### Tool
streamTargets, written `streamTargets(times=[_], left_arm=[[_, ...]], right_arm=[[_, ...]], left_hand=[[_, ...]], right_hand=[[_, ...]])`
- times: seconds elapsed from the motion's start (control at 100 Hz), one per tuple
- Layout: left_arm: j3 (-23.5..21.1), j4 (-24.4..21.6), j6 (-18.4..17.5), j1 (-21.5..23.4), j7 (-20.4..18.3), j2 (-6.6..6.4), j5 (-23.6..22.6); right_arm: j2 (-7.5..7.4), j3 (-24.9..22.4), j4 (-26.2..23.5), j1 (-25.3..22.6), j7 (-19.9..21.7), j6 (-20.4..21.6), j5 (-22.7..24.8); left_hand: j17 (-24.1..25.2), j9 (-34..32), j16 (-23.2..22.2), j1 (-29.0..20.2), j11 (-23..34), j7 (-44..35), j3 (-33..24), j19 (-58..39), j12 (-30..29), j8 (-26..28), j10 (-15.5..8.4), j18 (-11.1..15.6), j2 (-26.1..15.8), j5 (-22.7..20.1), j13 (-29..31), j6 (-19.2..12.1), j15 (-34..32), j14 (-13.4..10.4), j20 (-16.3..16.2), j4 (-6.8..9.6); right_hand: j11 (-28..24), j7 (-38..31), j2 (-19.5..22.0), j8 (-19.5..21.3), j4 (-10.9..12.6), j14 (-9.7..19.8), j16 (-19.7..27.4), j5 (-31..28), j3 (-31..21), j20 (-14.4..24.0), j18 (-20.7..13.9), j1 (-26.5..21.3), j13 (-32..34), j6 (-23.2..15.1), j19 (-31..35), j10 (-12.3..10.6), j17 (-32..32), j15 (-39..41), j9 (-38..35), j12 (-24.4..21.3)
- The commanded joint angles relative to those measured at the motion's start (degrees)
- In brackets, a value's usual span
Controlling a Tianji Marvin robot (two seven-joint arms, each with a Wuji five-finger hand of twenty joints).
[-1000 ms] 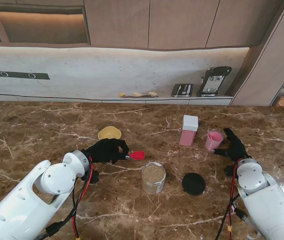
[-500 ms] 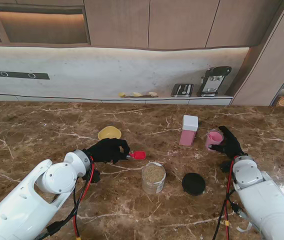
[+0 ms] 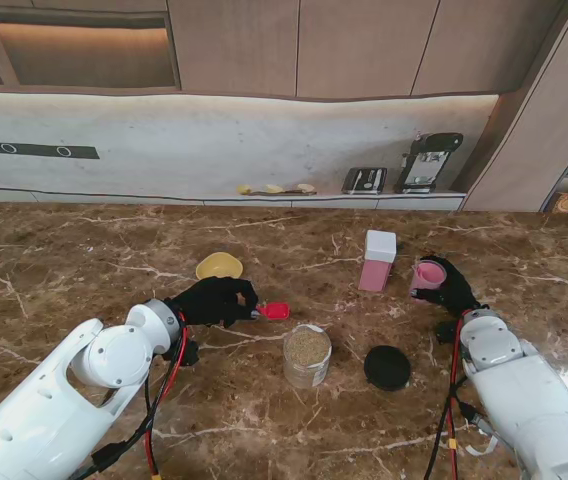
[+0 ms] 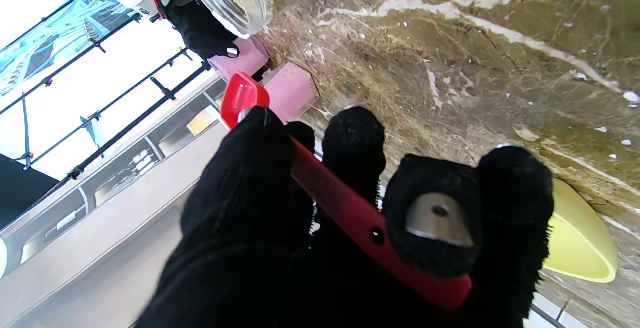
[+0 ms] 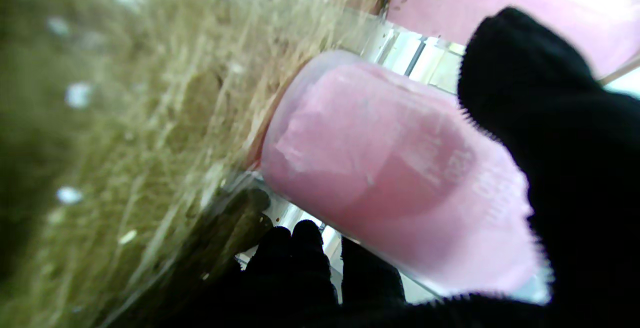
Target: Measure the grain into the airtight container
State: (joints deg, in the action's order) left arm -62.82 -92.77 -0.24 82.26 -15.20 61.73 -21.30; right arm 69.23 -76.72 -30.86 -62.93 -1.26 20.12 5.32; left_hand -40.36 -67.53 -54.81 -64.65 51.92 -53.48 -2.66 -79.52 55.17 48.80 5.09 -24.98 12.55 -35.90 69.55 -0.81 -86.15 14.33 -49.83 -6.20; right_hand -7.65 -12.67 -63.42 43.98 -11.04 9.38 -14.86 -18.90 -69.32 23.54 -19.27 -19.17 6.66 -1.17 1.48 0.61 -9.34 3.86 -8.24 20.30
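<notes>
Gripping red scoop [image 3: 273, 310]: left hand [image 3: 212, 300] | right hand [image 3: 453, 290] open around pink cup [image 3: 427, 276]

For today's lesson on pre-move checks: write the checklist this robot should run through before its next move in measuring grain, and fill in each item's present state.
1. Left hand holds the red scoop: ok, fingers closed around the handle.
2. Grain jar open and upright: ok, its black lid lies on the table beside it.
3. Right hand has the pink cup: not yet, fingers are open around it in the right wrist view.
4. Pink cup lifted clear of the table: not yet, it still stands there.
5. Scoop bowl loaded with grain: not yet, it is empty.
6. Tall pink container open: not ok, white lid on.
</notes>
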Motion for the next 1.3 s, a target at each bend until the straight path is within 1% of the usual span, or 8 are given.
streamTargets(times=[0.0, 0.1, 0.3, 0.54, 0.6, 0.66, 0.95, 1.29], left_arm=[[-0.05, -0.13, 0.22, 0.32, -0.08, -0.05, -0.16], [-0.13, -0.26, 0.29, 0.43, -0.22, -0.1, -0.26], [-0.17, -0.28, 0.26, 0.58, -0.04, -0.1, -0.58], [-0.32, -0.42, 0.37, 0.88, 0.32, -0.04, -0.78], [-0.37, -0.46, 0.37, 0.98, 0.41, -0.02, -0.77], [-0.47, -0.5, 0.28, 1.12, 0.58, 0.0, -0.84], [-1.19, -0.87, -0.49, 2.04, 1.11, 0.07, -0.56], [-1.93, -1.58, -2.54, 2.89, 1.63, 0.1, -0.21]], right_arm=[[2.04, 0.81, 2.53, -1.6, 2.66, -1.44, -0.59], [2.52, 0.98, 3.61, -1.27, 2.41, -1.07, -0.92], [3.22, 0.73, 4.46, -0.95, 2.17, -0.65, -1.88], [3.22, 0.37, 1.26, -2.64, 2.35, -2.44, -4.01], [3.14, 0.22, -0.42, -3.63, 2.51, -3.07, -4.99], [3.03, 0.09, -2.29, -4.79, 2.32, -3.58, -5.81], [2.17, -1.38, -13.32, -11.51, -1.47, -5.28, -7.3], [0.68, -4.86, -33.43, -23.5, -8.5, -7.31, -2.76]], left_hand=[[0.2, -2.44, 0.47, -2.36, 1.52, -2.35, -4.0, -2.94, 0.84, 2.37, -1.13, -1.02, -0.81, -2.62, 2.89, -5.12, -3.64, 1.81, -1.25, 1.47], [0.19, -2.43, 0.46, -2.23, 1.53, -2.31, -4.05, -2.95, 0.87, 2.35, -1.22, -1.04, -0.84, -2.51, 2.88, -5.17, -3.61, 1.8, -1.28, 1.43], [0.26, -2.37, 0.46, -2.04, 1.53, -2.32, -4.18, -2.92, 0.91, 2.33, -1.32, -0.92, -0.9, -2.33, 2.88, -5.38, -3.53, 1.76, -1.29, 1.37], [0.12, -2.43, 0.44, -1.84, 1.58, -2.45, -4.31, -3.0, 0.94, 2.27, -1.44, -0.77, -0.86, -2.28, 2.88, -5.41, -3.46, 1.72, -1.31, 1.3], [0.1, -2.43, 0.44, -1.84, 1.58, -2.44, -4.38, -3.0, 0.94, 2.2, -1.44, -0.81, -0.84, -2.25, 2.88, -5.41, -3.44, 1.69, -1.31, 1.31], [0.06, -2.41, 0.45, -1.76, 1.58, -2.46, -4.39, -3.01, 0.94, 2.16, -1.47, -0.82, -0.85, -2.22, 2.87, -5.46, -3.4, 1.64, -1.3, 1.29], [-0.01, -2.39, 0.43, -1.71, 1.52, -2.56, -4.64, -3.05, 0.92, 1.88, -1.46, -0.9, -0.78, -2.13, 2.89, -5.35, -3.34, 1.58, -1.3, 1.28], [-0.07, -2.36, 0.41, -1.53, 1.48, -2.63, -4.78, -3.07, 0.89, 1.6, -1.46, -0.92, -0.89, -2.01, 2.88, -5.32, -3.31, 1.53, -1.29, 1.23]], right_hand=[[1.12, 2.07, -1.17, -1.27, -2.08, -7.28, 0.0, 0.54, -0.12, 3.78, 15.99, 0.98, -1.69, -1.7, 21.28, 1.81, 9.26, -0.62, 0.07, -0.16], [0.85, 1.66, -1.01, -1.44, -2.07, -7.31, -0.24, -0.75, -0.26, 3.99, 16.03, 1.2, -1.65, -3.16, 21.21, 1.61, 9.22, -0.62, -0.18, 0.13], [-0.76, -9.31, 2.24, 3.78, -1.43, -6.83, -0.91, -8.5, 2.09, 5.51, 15.94, -1.61, -1.5, -12.48, 20.93, 0.67, 9.41, -0.31, -0.88, 0.49], [-2.77, -18.21, 20.26, 6.78, 1.36, -4.52, -0.95, -18.85, 12.16, 7.78, 15.38, -6.49, -0.41, -18.05, 21.62, -2.92, 9.41, 1.22, -5.17, -0.21], [-3.18, -21.94, 23.84, 4.1, -3.85, -3.8, -0.98, -19.26, 15.33, 8.75, 15.1, -8.31, -0.16, -19.78, 21.7, -3.9, 9.23, 1.5, -5.98, -0.49], [-3.63, -26.33, 25.38, 1.06, -4.9, -3.36, -1.04, -19.31, 15.33, 9.46, 14.87, -8.97, 0.35, -21.36, 21.57, -4.62, 9.24, 1.78, -6.66, -0.65], [-5.46, -31.68, 25.95, -1.23, -4.75, -3.51, -1.52, -20.29, 11.46, 10.21, 15.55, -12.47, 3.92, -22.35, 21.91, -5.44, 10.4, 3.42, -10.56, -0.49], [-6.4, -34.13, 23.81, -0.92, -5.01, -5.2, -2.03, -21.79, 10.52, 10.41, 17.35, -11.64, 8.23, -21.9, 22.59, -4.82, 12.23, 5.3, -15.02, -0.56]])
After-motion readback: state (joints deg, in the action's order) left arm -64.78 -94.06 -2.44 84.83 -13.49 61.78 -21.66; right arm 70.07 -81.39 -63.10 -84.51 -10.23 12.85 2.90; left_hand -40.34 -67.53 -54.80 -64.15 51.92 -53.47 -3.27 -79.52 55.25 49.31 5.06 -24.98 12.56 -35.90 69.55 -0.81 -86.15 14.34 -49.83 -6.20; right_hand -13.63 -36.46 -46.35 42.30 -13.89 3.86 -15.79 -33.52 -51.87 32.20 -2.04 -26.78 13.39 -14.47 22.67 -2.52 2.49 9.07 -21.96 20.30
